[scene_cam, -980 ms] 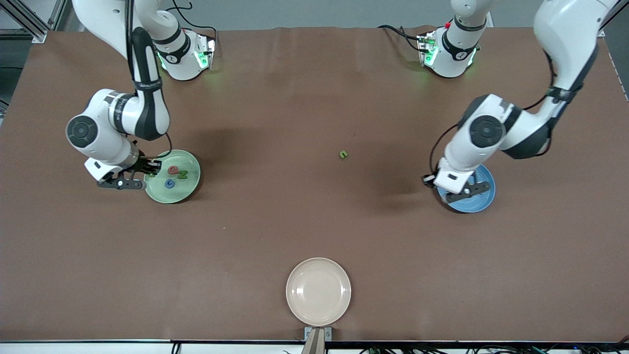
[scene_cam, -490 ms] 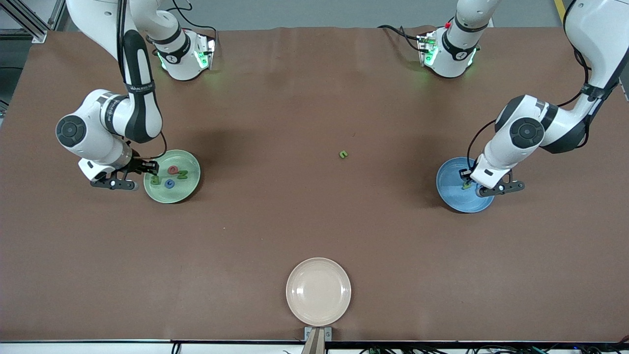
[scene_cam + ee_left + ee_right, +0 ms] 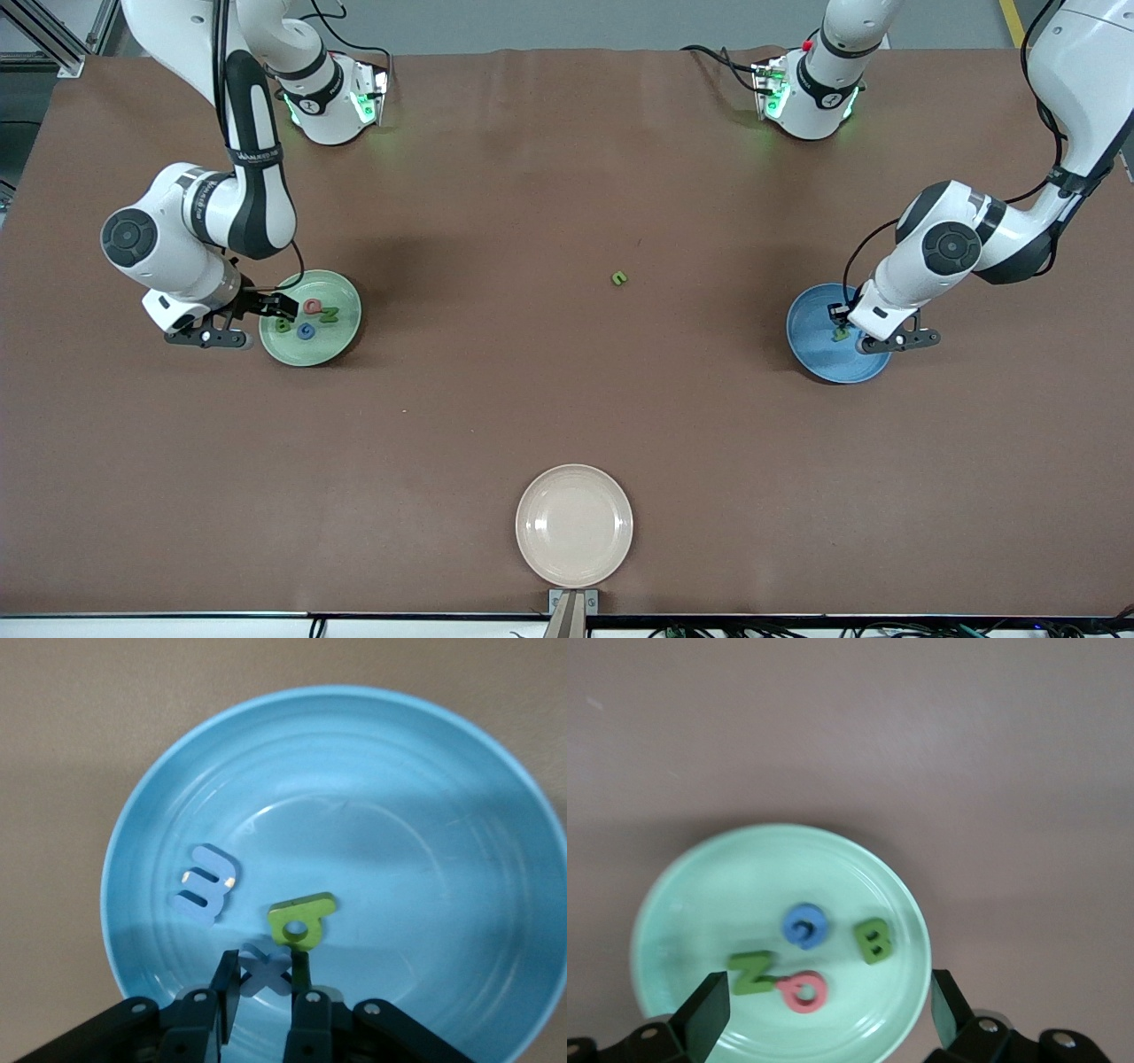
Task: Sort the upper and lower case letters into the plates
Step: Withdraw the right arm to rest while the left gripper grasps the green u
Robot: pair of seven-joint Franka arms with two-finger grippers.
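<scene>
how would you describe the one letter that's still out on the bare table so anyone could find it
Start from the brown table and find the pale green plate and the blue plate. Roughly midway between them, slightly farther from the front camera, lies a tiny green letter. It alone sits on bare tabletop; every other letter is in a plate.

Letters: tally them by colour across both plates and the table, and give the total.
Green letters: 4
Blue letters: 3
Pink-red letters: 1
Total: 8
</scene>
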